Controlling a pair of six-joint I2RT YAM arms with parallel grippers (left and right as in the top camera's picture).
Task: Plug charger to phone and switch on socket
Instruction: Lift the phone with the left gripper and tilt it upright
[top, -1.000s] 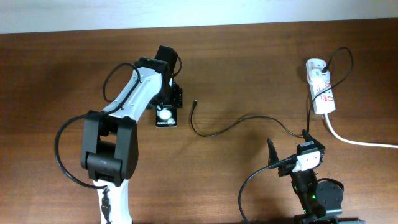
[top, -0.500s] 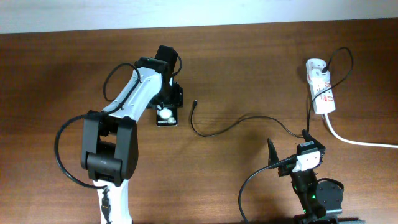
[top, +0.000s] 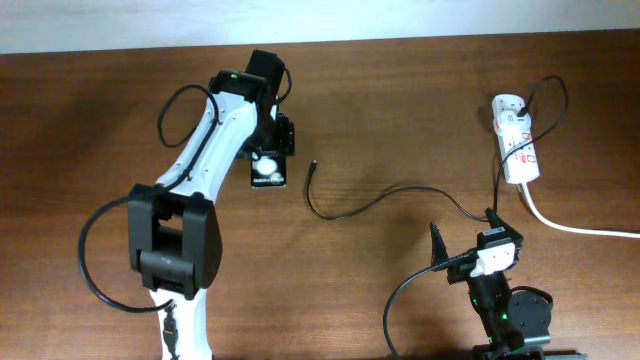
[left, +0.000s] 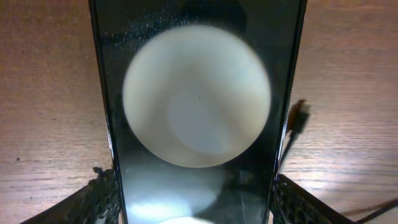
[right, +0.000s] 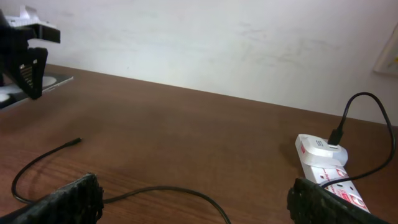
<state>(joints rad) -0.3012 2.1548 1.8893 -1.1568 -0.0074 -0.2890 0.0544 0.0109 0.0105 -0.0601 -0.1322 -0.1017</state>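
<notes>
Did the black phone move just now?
Yes. The flat black glossy smartphone moved up in the overhead view; its lower end now sits closer to the unmoved thin black cable's tip.

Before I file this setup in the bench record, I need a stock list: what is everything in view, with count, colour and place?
Flat glossy rectangular smartphone: one, black, far side of the table, left of centre, between the left gripper's fingers.
Long thin charger cable: one, black, snaking across mid-table, its free tip lying just right of the smartphone, apart from it.
Short plastic power strip with red markings: one, white, far right.
Thick cord: one, white, running from the power strip off the right edge.
Wooden table: one, brown, under everything.
Left gripper: one, black, closed on the smartphone's long edges.
Right gripper: one, black, open and empty, near right.
</notes>
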